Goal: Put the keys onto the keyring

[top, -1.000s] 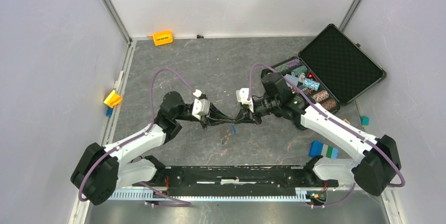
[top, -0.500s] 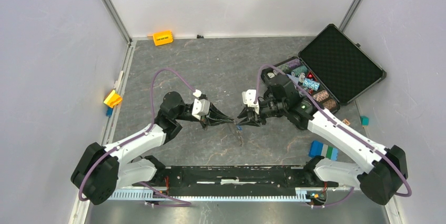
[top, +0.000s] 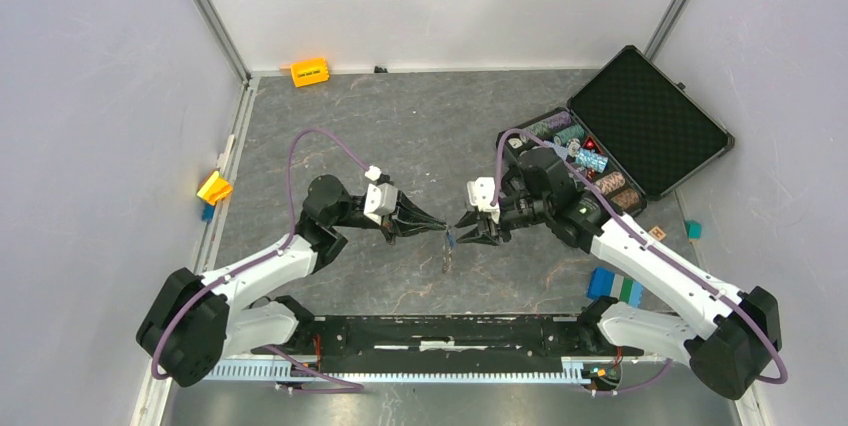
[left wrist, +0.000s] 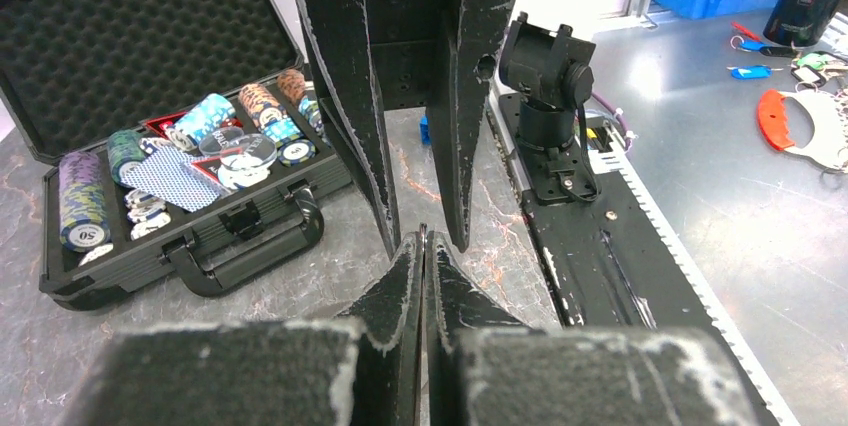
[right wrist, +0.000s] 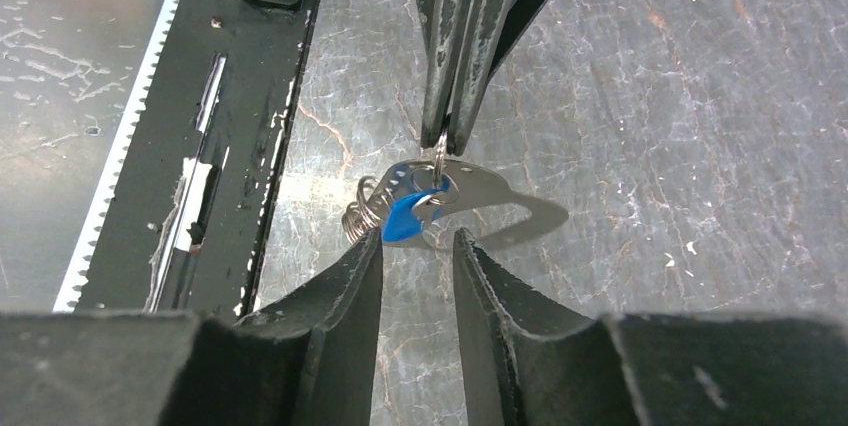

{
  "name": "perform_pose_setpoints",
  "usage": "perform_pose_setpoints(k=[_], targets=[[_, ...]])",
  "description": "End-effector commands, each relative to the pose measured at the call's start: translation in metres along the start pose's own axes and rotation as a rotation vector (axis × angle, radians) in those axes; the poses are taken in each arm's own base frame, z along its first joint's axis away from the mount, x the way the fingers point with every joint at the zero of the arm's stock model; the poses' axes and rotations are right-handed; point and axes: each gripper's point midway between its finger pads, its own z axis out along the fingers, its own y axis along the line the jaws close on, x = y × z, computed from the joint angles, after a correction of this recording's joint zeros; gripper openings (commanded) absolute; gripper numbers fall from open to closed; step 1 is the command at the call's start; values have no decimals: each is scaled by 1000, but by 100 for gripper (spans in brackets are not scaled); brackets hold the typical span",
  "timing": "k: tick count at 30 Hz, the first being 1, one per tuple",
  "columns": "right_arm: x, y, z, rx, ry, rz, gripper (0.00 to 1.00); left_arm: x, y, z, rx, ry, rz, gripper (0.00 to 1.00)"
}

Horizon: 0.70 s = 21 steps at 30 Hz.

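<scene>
— Where do the grippers stand?
— My left gripper (right wrist: 447, 134) is pinched tight on the thin silver wire keyring (right wrist: 438, 158), at the centre of the overhead frame. My right gripper (right wrist: 418, 246) is partly parted and holds nothing.
— And the keys?
— I see the flat silver metal key (right wrist: 495, 194) and the blue-headed key (right wrist: 402, 218) hanging at that ring, mid-frame in the right wrist view, just beyond my right gripper and above the grey marbled table (right wrist: 700, 146)

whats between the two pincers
The keys and a blue tag, hanging from a ring the left pincer pinches, just ahead of the open right pincer; the right wrist view shows it.
</scene>
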Motion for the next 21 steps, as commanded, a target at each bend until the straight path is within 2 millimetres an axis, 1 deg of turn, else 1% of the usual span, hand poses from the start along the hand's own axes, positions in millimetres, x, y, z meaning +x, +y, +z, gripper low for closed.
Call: perform_pose_setpoints(k=[1, 4, 9, 11, 16, 21], targets=[[-3, -1, 2, -2, -28, -26, 38, -11, 1, 1, -7, -36, 12, 2], [-2, 1, 4, -15, -40, -10, 42, -12, 2, 2, -6, -43, 6, 2], [-1, 2, 9, -38, -50, 19, 58, -13, 3, 3, -8, -46, 2, 2], [-1, 2, 10, -44, -55, 27, 61, -13, 3, 3, -8, -46, 1, 2], [-2, 1, 15, -67, -69, 61, 62, -14, 3, 3, -11, -48, -4, 2], [-3, 0, 17, -73, -73, 68, 57, -14, 3, 3, -12, -49, -5, 2]])
